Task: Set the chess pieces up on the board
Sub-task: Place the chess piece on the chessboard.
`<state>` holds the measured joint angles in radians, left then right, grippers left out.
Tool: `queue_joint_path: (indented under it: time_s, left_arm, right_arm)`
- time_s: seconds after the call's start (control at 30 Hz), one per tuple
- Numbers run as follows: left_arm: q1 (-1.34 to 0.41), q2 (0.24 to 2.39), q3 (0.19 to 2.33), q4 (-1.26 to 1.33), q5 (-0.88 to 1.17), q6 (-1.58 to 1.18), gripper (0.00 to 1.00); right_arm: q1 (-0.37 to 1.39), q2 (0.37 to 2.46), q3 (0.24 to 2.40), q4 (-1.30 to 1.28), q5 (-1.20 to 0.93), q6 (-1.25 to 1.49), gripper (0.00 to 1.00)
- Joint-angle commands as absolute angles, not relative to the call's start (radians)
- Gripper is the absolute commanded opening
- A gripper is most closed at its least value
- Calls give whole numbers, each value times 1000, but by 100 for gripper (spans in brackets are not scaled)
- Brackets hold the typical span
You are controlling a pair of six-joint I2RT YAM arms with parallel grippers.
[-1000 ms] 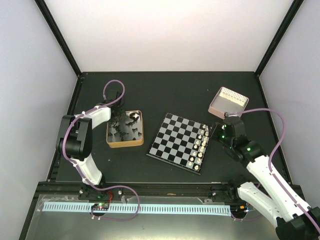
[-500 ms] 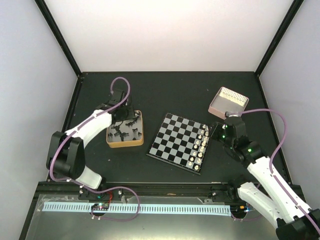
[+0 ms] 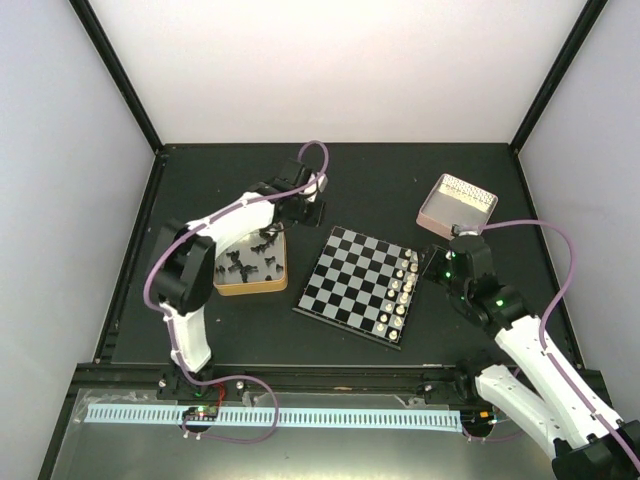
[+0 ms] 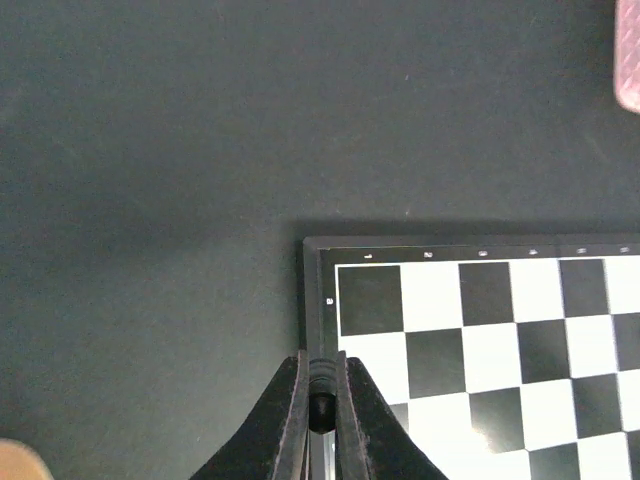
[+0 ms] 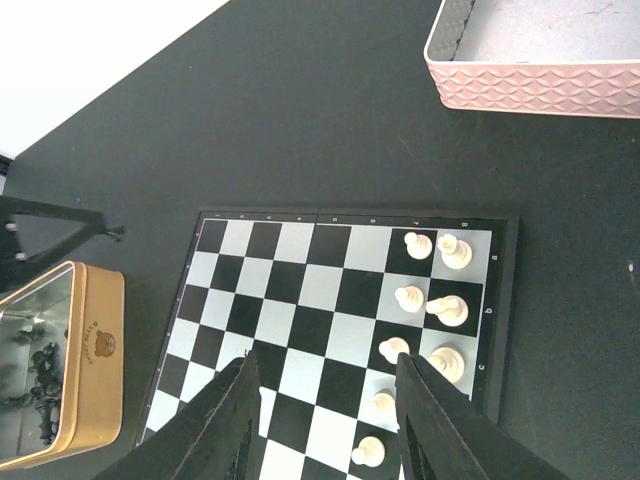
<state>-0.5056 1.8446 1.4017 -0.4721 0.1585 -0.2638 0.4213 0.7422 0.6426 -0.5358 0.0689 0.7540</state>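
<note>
The board (image 3: 350, 280) lies mid-table, turned at an angle. It also shows in the left wrist view (image 4: 480, 330) and the right wrist view (image 5: 320, 290). Several black chess pieces (image 3: 245, 262) lie in a gold tin and show in the right wrist view (image 5: 40, 370). My left gripper (image 3: 312, 208) hangs just off the board's far left corner. In the left wrist view it (image 4: 321, 365) is shut on one small black chess piece (image 4: 321, 400), over the board's rim. My right gripper (image 5: 327, 356) is open and empty above the board's right half, and shows in the top view (image 3: 432, 268).
The gold-rimmed tin (image 3: 250, 289) stands left of the board (image 5: 95, 350). Several white pieces (image 3: 400, 290) fill the board's right two rows (image 5: 440, 310). A pink box (image 3: 457, 203) stands at the back right (image 5: 530, 80) (image 4: 630, 60).
My left arm has swung from over the tin to the right, to the board's far left corner, with a black piece in its jaws. The right arm has barely moved.
</note>
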Motion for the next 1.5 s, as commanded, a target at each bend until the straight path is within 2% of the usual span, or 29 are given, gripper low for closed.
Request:
queue_joint_path:
  time_s: [0.0,0.73,0.93,1.1,1.47]
  left_arm:
    - [-526,1949,1477,-453,204,-203,5]
    - [-578,2135,1599,-439,232,-172,7]
    - [-585,2145,1616,-448,239,-163,12]
    - [-599,2157,1623,-450,290,-139,8]
    - [-604,2187,1642,-457,333,-131,14]
  right_arm:
    - [422,746,635,-518,99,765,40]
    - [422,774,641,-530,89,765,40]
    - [422,772,640,-533,87,767,40]
    - [422,770,640,-535,87,767,40]
    - [422,769,638,-538,87,767,40]
